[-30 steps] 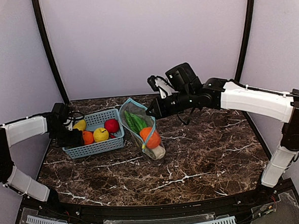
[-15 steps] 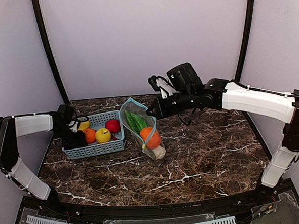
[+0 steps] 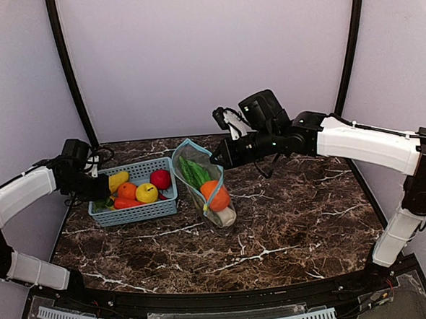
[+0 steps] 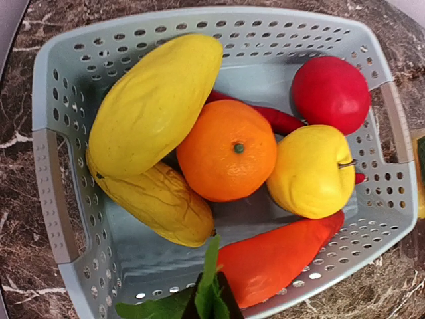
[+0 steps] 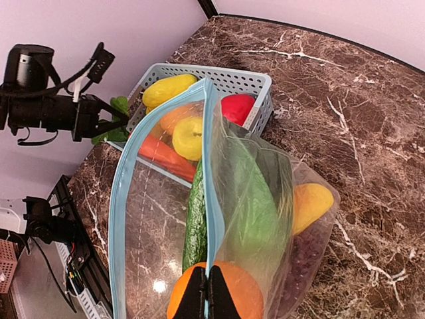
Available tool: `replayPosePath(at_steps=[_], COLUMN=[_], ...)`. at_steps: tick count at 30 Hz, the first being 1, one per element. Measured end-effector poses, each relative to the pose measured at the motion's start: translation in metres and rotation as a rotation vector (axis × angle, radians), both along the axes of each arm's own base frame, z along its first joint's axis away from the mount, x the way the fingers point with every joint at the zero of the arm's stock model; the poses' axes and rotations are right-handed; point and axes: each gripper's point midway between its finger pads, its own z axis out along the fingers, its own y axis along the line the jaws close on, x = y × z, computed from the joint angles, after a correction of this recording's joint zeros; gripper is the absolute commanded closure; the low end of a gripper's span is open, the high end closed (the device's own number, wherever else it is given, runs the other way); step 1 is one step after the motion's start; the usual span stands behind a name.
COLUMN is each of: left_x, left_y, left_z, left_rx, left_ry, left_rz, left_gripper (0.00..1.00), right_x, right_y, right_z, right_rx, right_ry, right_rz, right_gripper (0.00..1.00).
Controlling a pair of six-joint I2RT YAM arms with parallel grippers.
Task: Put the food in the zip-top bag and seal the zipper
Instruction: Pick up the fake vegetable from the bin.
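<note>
With left gripper [image 4: 212, 307] clamped on carrot's leafy top at basket [image 4: 50, 179] edge, lift slowly clear of rim, carry to bag [image 5: 156, 219] just beside basket, release deep inside mouth. With right gripper [image 5: 206, 296] pinched on zipper [image 5: 208, 133], hold mouth wide.

The red chili [image 4: 282, 121] hides mostly under the orange [image 4: 227, 151] and yellow apple [image 4: 312, 171]. The green leaf [image 4: 210, 282] is cut off at the bottom edge. The marble table looks blurry behind the plastic of the bag [image 5: 153, 199].
</note>
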Motion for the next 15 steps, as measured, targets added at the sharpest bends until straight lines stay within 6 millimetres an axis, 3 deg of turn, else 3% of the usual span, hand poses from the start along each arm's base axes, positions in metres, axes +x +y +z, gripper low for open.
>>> replayPosePath(at_steps=[4, 11, 15], left_x=[-0.005, -0.015, -0.015], left_y=[-0.003, -0.012, -0.021], left_z=[0.028, 0.06, 0.104], left_rx=[-0.028, -0.067, -0.101], left_ry=[-0.081, -0.141, -0.246], left_rz=[-0.014, -0.069, -0.124], left_gripper=[0.99, 0.99, 0.99], right_x=[0.0, 0.0, 0.0], right_y=[0.0, 0.0, -0.001], right_z=[0.0, 0.0, 0.0], right_rx=[0.0, -0.001, -0.001], right_ry=[0.001, 0.001, 0.001], right_rz=[-0.001, -0.001, -0.002], right_gripper=[1.0, 1.0, 1.0])
